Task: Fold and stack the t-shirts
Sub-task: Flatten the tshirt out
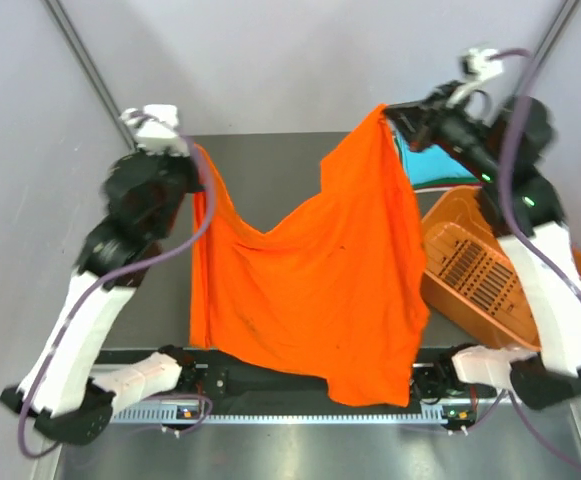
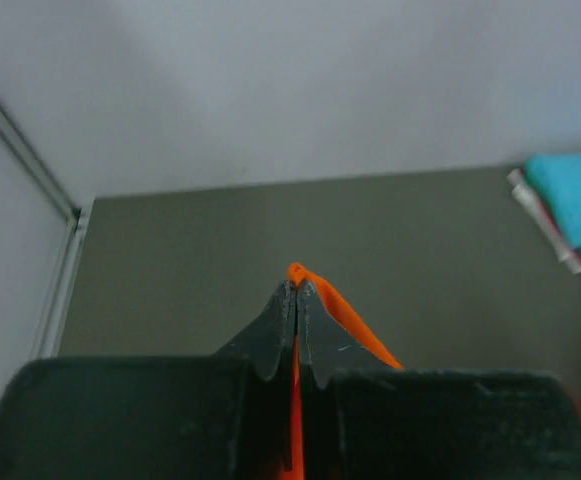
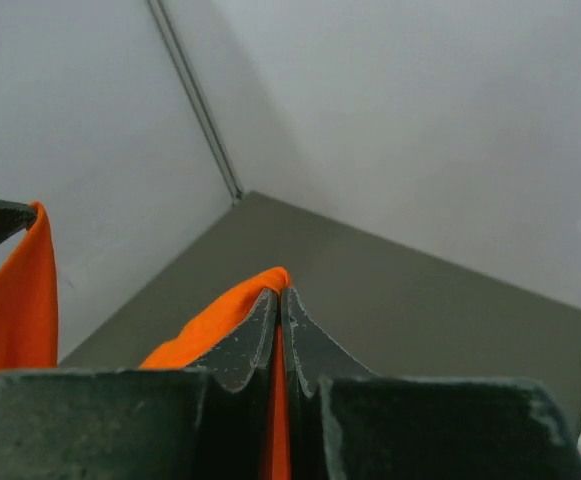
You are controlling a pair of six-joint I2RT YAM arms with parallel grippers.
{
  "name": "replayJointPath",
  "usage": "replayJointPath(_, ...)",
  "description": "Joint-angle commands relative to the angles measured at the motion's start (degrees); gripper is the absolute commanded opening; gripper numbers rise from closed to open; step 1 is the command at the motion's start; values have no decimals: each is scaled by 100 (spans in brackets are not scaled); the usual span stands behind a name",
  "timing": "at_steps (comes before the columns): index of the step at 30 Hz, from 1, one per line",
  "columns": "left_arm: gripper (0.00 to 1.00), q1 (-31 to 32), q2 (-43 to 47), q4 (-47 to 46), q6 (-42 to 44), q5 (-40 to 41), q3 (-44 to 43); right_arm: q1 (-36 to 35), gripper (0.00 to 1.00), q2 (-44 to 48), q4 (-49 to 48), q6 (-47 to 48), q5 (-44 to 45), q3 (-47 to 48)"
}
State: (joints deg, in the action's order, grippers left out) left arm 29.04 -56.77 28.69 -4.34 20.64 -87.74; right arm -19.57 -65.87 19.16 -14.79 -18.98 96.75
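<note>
The bright orange t-shirt [image 1: 305, 290] hangs spread in the air between both arms, its lower hem draping over the near table edge. My left gripper [image 1: 192, 150] is shut on its left upper corner; orange cloth [image 2: 342, 312] sticks out past the tips of the left gripper [image 2: 297, 285]. My right gripper [image 1: 390, 112] is shut on the right upper corner, held higher and farther back; cloth [image 3: 205, 325] bulges left of the tips of the right gripper [image 3: 279, 292]. A folded turquoise t-shirt [image 1: 432, 165] lies at the back right, on white and dark ones [image 2: 542, 220].
A rigid orange slotted basket [image 1: 475, 265] stands upright at the right, under the right arm. Grey walls close in on the table [image 1: 270, 170] at the back and on both sides. The arm bases [image 1: 300, 385] stand along the near edge.
</note>
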Motion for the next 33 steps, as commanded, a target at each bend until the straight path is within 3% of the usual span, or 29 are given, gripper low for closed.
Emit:
replayJointPath(1, 0, -12, -517, -669, 583, 703, 512, 41, 0, -784, -499, 415, -106, -148)
replayJointPath(5, 0, -476, -1894, -1092, 619, 1003, 303, 102, 0, -1972, -572, 556, -71, 860)
replayJointPath(9, 0, -1722, -2829, -1172, -573, 365, -907, 269, 0, -3062, -361, 626, 87, 2389)
replayJointPath(13, 0, -1928, -3304, -1778, -437, -156, -1779, 515, 0, -3880, -263, 828, 237, 4102)
replayJointPath(15, 0, -1928, -3480, -1692, -236, -410, -2307, 700, 0, -3725, -526, 837, 386, 4124)
replayJointPath(17, 0, -1928, -3376, -1726, -103, -517, -2414, 849, 0, -3461, -746, 1012, 544, 3713)
replayJointPath(20, 0, -1928, -2816, -2138, 91, -675, -1784, 937, 0, -2898, -1036, 1320, 606, 2904)
replayJointPath(26, 0, -1928, -1463, -2579, 363, -913, 1191, 894, 0, -1668, -1273, 1374, -17, 217)
replayJointPath(29, 0, -1928, -898, -2333, 328, -834, 2118, 710, 0, -930, -1300, 1312, 52, -1094)
replayJointPath(33, 0, -1919, -99, -2825, 259, 225, 4026, 174, 0, 115, -1178, 1110, 474, -2579)
